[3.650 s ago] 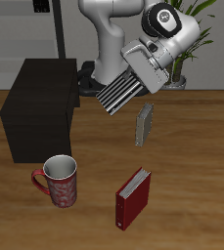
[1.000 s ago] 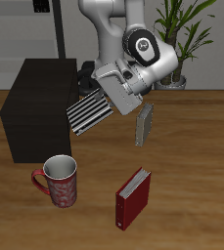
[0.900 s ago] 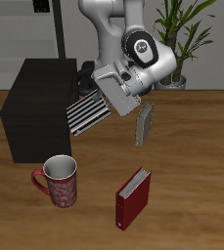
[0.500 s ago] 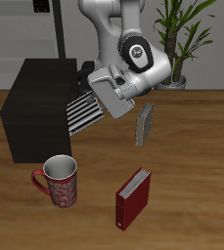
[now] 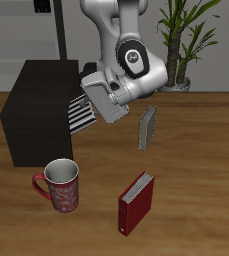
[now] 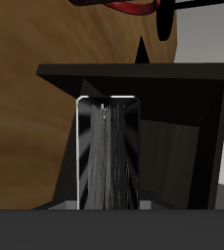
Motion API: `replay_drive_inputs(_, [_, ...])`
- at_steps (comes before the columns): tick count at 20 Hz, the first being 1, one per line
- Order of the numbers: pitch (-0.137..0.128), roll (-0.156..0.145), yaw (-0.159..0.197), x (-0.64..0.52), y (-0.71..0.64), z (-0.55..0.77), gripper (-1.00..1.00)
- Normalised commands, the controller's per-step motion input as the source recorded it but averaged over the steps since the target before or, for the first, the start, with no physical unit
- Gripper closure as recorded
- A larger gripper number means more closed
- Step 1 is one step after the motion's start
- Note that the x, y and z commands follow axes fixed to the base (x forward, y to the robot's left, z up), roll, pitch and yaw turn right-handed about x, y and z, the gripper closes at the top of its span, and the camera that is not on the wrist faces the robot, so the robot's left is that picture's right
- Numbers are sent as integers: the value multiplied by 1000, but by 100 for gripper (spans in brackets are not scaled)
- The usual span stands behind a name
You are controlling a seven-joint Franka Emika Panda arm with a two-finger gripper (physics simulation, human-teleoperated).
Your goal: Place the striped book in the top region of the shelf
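Hard to make out in the exterior view: the fingertips of the gripper [image 5: 96,106], buried behind the wrist body and the striped book [image 5: 82,113], so no clear sight of the gap between them there. Pinching the book all the same, with the striped cover sticking out from the hand toward the shelf [image 5: 36,110], held in the air above the table [image 5: 196,180] and tilted rather than flat. Book's far end overlapping the shelf's near edge in that view; whether touching or just in front cannot be told. In the wrist view, book [image 6: 108,156] seen end-on as a tall glossy slab running straight out from the hand, its base cut off by the dark gripper body along the frame edge, fingertips just visible on both sides of it. Beyond the book, the shelf [image 6: 182,107] as a dark open box with a flat top board, interior in shadow and hard to read. Elsewhere, untouched and well apart from the hand: a small grey book [image 5: 146,129] standing upright on the table, a dark-red book [image 5: 136,203] nearer the front edge, and a patterned red mug [image 5: 60,186] in front of the shelf. Potted plant [image 5: 183,40] behind, partly cut off by the frame.
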Motion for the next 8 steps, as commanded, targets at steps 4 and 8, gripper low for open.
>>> replay_drive_inputs(4, [17, -49, -18, 40, -275, 21, 100])
replay_drive_inputs(8, [20, -40, -17, 84, -235, 9, 100])
